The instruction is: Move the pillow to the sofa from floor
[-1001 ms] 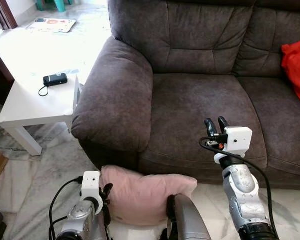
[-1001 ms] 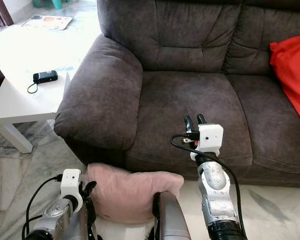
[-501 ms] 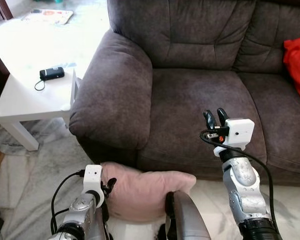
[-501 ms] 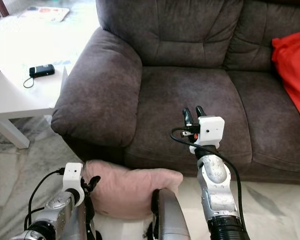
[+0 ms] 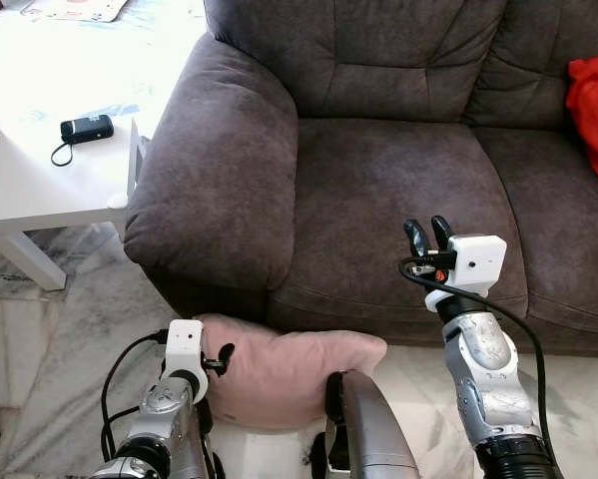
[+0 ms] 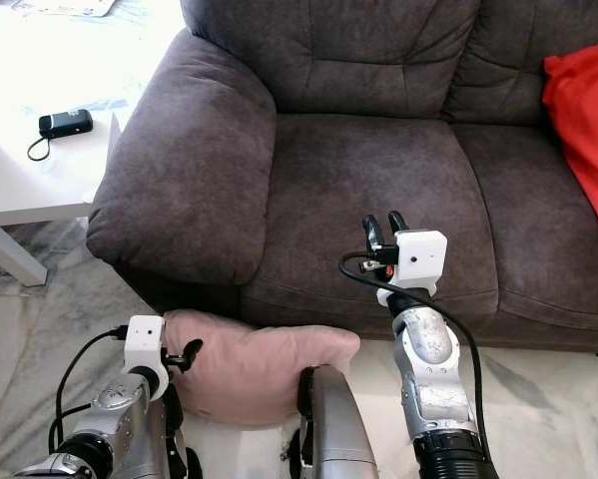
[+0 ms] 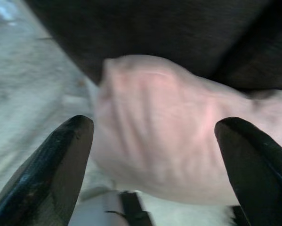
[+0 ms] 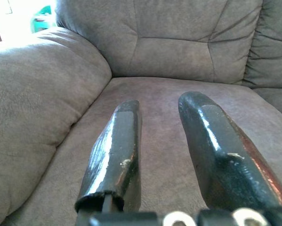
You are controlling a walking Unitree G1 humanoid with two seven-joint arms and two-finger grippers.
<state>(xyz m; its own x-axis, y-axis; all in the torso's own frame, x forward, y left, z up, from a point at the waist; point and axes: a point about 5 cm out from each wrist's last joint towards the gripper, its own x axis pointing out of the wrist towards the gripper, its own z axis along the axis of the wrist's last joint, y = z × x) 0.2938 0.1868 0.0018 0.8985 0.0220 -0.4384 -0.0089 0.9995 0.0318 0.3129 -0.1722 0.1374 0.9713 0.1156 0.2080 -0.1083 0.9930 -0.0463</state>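
The pink pillow (image 5: 279, 374) lay on the pale marble floor (image 5: 69, 319), pushed up against the front base of the dark brown sofa (image 5: 378, 180), below the sofa's left armrest (image 5: 224, 170) and the near edge of its left seat cushion (image 5: 398, 210). The left gripper (image 7: 150, 155) sat low at the pillow's end farthest from the sofa's middle; in the left wrist view its two black fingers (image 7: 51, 165) were spread wide, one on each side of the pillow's rumpled end, with a gap showing between only the left-hand fingertip and the fabric. That view was blurred, so contact could not be judged finely.

The right gripper (image 5: 428, 233) was raised in front of the sofa, over the front edge of the left seat cushion, pointing toward the backrest. In the right wrist view its fingers (image 8: 115, 155) stood a little apart with nothing between them.

A red cloth (image 5: 593, 120) lay on the sofa's right seat cushion. Beside the sofa's left armrest stood a white side table (image 5: 49, 190), with a small black device (image 5: 87, 127) and its cord on top.
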